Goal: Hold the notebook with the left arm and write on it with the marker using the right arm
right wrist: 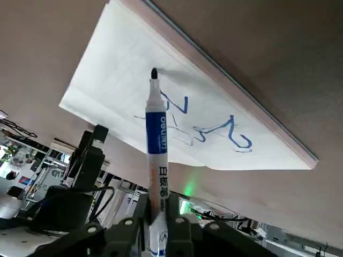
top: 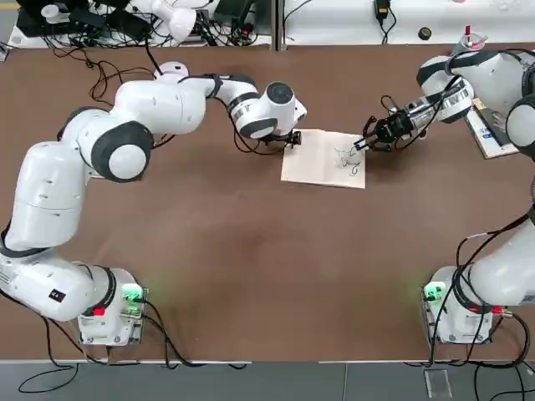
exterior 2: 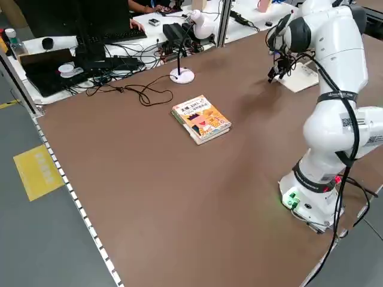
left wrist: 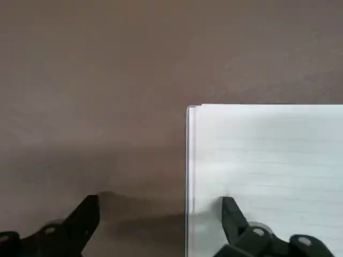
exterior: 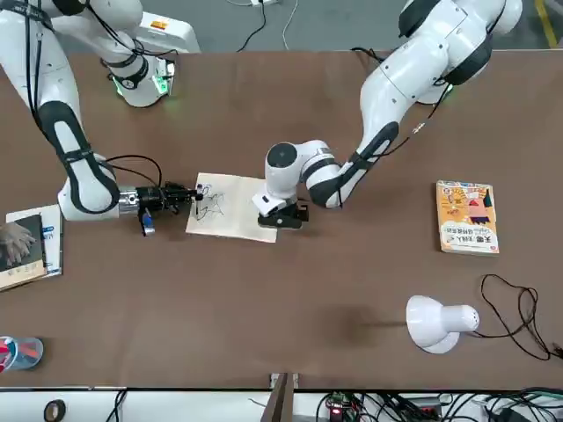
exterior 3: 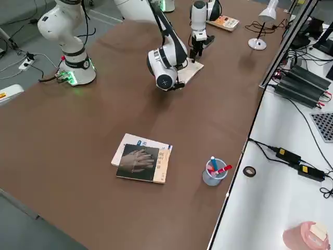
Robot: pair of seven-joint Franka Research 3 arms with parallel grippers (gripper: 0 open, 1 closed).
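With right gripper (right wrist: 159, 206), pinches one marker (right wrist: 157, 134), tip over the scribbled page of one notebook (right wrist: 118, 64) flat on one table (top: 251, 276), and with left gripper (left wrist: 161, 201) spread, straddles its opposite edge.

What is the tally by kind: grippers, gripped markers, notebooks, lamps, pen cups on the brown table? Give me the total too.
Grippers: 2 (left gripper open at the notebook's edge; right gripper over it)
Gripped marker: 1
Notebook: 1
Lamp: 1
Pen cup: 1
Total: 6
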